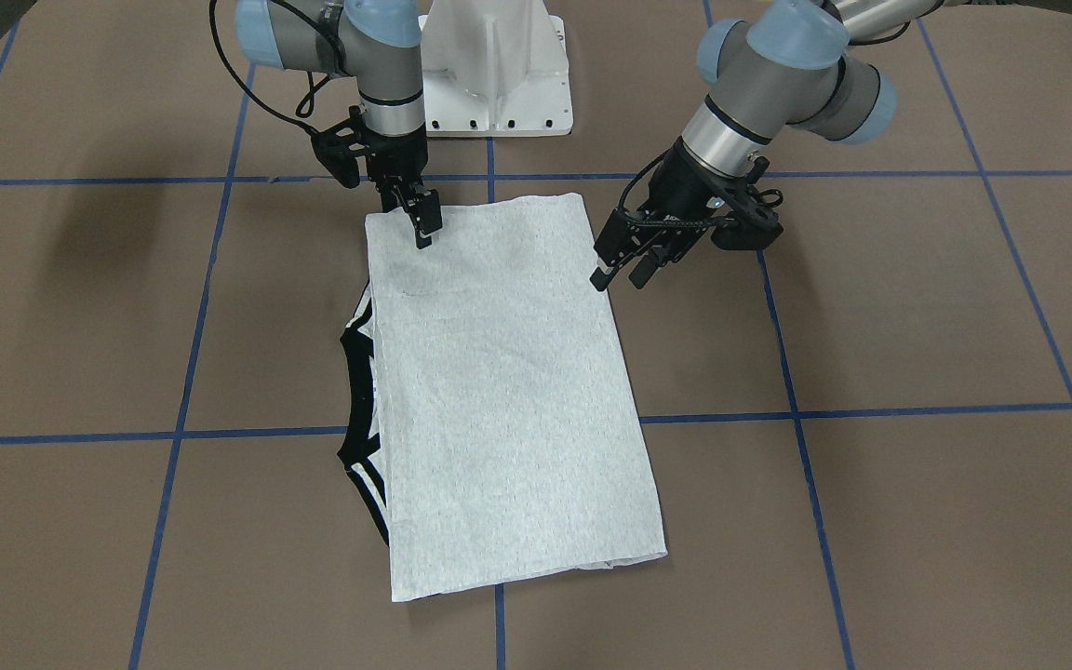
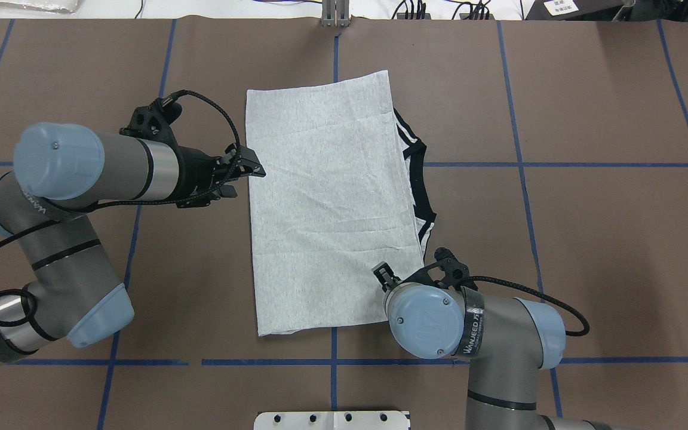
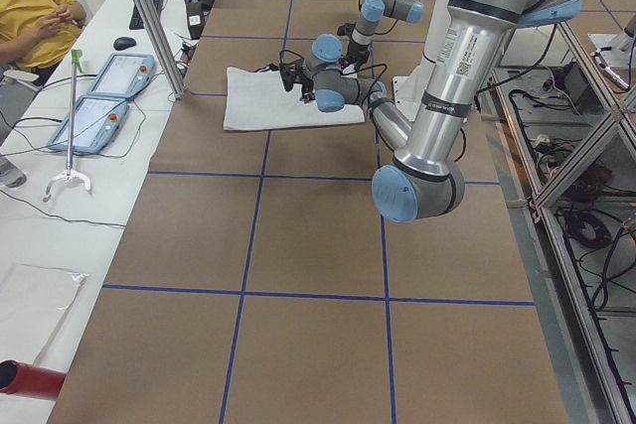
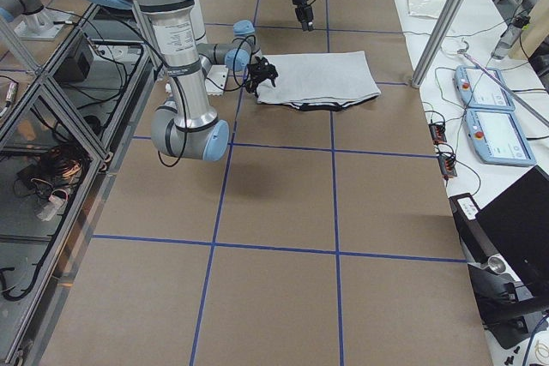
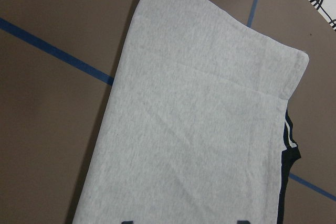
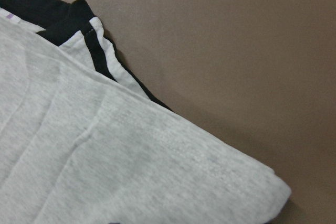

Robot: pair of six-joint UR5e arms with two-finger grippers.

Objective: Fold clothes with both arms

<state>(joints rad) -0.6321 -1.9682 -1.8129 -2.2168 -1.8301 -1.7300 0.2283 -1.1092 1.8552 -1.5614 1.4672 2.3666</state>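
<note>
Fingers (image 1: 601,273) of the left gripper (image 1: 621,273) stand spread and empty at the left edge of the shirt (image 1: 499,391) on the table (image 1: 917,307); the right gripper (image 1: 424,228) sits over its near right corner, open; pinching only the top layer could drag the fold askew.

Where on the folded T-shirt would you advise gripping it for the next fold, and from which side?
Probably the two corners of its short edge nearest the robot, left pincer and right pincer each coming from its own side: the T-shirt lies flat as a long rectangle.
</note>
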